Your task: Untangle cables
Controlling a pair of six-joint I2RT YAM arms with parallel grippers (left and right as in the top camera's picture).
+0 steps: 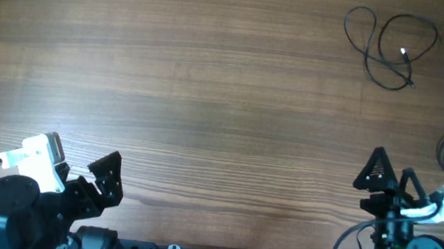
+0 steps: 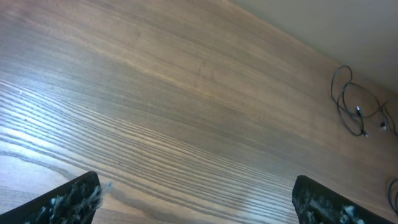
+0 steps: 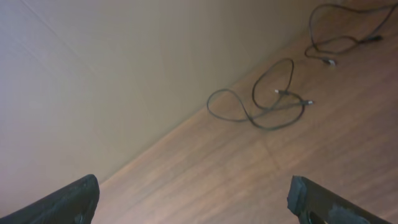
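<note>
Left end effector [image 1: 102,180] and right end effector [image 1: 392,179] are both sitting with fingers spread apart, holding nothing.
Cables [image 1: 386,47] are lying well ahead of the right one, far ahead-right of the left: thin, limp, light cords, likely skidding on the tabletop [image 1: 210,81]; pinching a loop's free span looks safest. Two are running past the overhead edge, some ends hidden.

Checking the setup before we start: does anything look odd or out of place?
Nothing looks damaged or spilled. The cables lie in loose loops in the far right corner, some running off the overhead picture's edge, away from the open left gripper and right gripper.
</note>
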